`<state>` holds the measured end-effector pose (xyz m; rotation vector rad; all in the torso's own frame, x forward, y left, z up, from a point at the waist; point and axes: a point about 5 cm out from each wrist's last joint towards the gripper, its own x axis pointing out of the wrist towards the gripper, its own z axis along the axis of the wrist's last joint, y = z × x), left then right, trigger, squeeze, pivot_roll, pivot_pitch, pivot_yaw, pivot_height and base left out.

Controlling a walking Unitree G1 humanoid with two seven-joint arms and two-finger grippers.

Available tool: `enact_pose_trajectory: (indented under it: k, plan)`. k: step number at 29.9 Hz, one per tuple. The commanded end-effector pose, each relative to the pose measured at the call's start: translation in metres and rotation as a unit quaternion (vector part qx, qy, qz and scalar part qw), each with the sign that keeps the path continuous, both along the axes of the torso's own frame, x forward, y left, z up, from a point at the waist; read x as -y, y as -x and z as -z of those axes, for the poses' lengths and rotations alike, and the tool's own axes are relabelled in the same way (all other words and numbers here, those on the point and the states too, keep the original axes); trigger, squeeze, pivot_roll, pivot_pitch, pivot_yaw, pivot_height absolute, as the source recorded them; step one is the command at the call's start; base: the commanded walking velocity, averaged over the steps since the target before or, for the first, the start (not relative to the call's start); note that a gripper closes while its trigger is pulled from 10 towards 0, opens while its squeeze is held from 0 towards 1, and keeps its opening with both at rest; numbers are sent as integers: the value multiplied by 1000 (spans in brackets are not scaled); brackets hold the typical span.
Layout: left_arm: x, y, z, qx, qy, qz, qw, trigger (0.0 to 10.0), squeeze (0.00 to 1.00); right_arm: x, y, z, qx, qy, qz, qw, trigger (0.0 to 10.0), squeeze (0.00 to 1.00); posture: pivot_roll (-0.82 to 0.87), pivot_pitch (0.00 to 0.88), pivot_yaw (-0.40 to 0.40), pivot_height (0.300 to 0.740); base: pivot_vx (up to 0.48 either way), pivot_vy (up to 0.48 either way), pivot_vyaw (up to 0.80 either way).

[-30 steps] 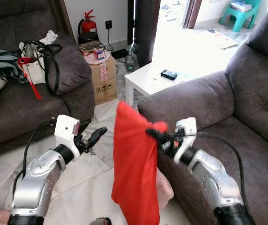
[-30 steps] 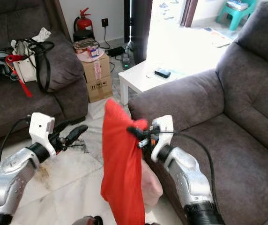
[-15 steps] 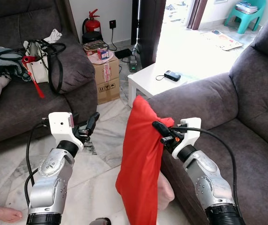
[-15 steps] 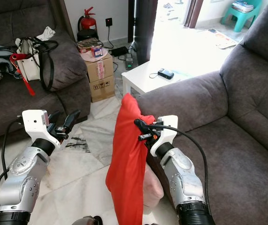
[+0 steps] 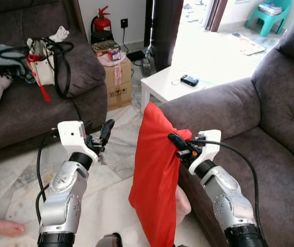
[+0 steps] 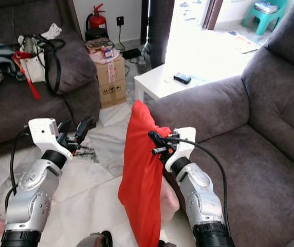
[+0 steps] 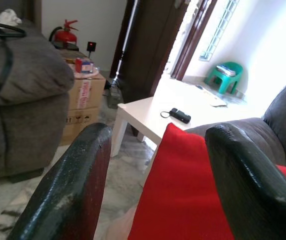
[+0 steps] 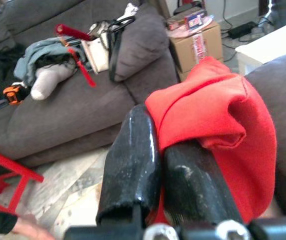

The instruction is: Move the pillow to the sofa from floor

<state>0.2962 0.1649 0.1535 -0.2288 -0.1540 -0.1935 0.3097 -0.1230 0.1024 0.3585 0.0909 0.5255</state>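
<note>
A red pillow [image 5: 154,175] hangs upright off the floor, beside the front of the grey sofa [image 5: 250,134] on my right. My right gripper [image 5: 175,141] is shut on the pillow's upper edge, and in the right wrist view its fingers [image 8: 155,165] pinch a fold of the red fabric [image 8: 218,120]. Out to the left of the pillow, my left gripper [image 5: 103,135] is open and holds nothing. In the left wrist view the red pillow [image 7: 183,195] lies beyond its spread fingers [image 7: 75,180].
A second grey sofa [image 5: 23,108] on the left carries bags and clothes. A cardboard box [image 5: 117,82], a fire extinguisher [image 5: 102,23] and a white low table [image 5: 175,87] stand ahead. A person's foot [image 5: 0,226] rests on the marble floor at lower left.
The view has shifted slightly. The pillow stays held in my right gripper at about the same height. My left arm has edged a little toward the pillow.
</note>
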Motion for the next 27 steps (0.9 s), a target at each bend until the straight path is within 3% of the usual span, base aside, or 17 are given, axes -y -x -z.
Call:
enact_pose_trajectory:
  k: [1, 11, 19, 27]
  plan:
    - [1, 0, 2, -1, -4, -2, 1000, 10000, 0, 3, -5, -21, 56, -11, 10, 998, 10000, 0, 44, 49, -44, 740, -349, 0, 0]
    - [2, -2, 4, 3, -7, -17, 1000, 10000, 0, 4, -7, -22, 59, -25, 19, 998, 10000, 0, 39, 61, -57, 740, -94, 0, 0]
    - [2, -3, 5, 3, -8, -23, 1000, 10000, 0, 2, -5, -20, 64, -8, 0, 998, 10000, 0, 36, 70, -62, 740, 0, 0, 0]
    - [4, -4, 4, 6, -9, -21, 1000, 10000, 0, -1, -3, -21, 71, -10, -14, 997, 10000, 0, 31, 72, -60, 740, 0, 0, 764]
